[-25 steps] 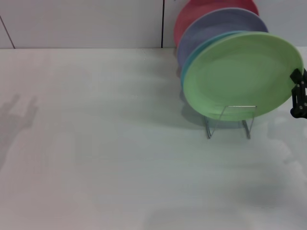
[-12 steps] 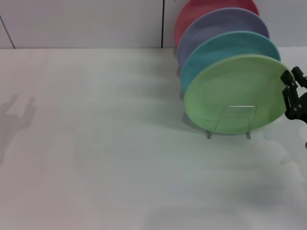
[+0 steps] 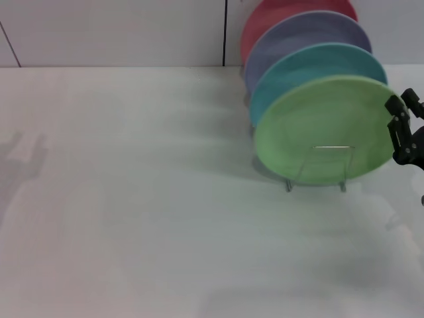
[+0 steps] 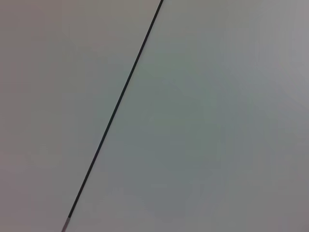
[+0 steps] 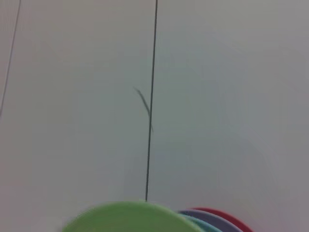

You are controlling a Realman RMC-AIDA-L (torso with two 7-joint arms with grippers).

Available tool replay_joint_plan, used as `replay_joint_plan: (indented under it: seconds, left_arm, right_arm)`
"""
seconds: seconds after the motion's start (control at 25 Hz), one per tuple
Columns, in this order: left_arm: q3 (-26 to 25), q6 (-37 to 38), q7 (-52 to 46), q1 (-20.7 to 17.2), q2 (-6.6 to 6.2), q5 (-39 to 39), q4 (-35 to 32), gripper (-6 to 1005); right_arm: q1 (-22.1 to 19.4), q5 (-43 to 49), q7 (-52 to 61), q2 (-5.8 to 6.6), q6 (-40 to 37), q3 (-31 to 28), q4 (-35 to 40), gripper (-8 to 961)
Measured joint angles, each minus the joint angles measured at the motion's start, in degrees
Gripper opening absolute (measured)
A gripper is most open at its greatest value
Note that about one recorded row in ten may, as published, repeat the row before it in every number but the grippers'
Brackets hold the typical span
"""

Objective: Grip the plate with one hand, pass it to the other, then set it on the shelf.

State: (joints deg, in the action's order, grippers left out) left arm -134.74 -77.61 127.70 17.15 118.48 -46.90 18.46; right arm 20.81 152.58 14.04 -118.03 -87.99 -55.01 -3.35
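Green plate (image 3: pixel 321 129) stands in the shelf (image 3: pixel 318 169); our right gripper (image 3: pixel 404 114), fingers spread, is beside its right rim.

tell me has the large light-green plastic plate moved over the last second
Yes. The large round light-green plastic plate has dropped lower against the fixed silver wire plate rack, uncovering the turquoise-blue plate behind it.
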Motion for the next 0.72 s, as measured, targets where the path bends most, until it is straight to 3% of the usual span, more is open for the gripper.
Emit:
replay_joint_plan:
  seconds: [0.2,0.44,0.72]
  left_arm:
    - [0.0,-0.4,0.0,-0.19,0.0,0.15,0.0,521]
    - [0.0,-0.72,0.0,-0.19,0.0,0.15,0.0,521]
    - [0.0,-0.88,-0.04,-0.34,0.0,0.15,-0.01,520]
  right_arm:
    - [0.11,0.0,0.13,-0.05,0.24,0.0,0.0,204]
    - [0.23,0.0,0.05,-0.14,0.4,0.0,0.01,303]
    - [-0.01,0.83,0.53,-0.13,-2.44,0.08,-0.1,299]
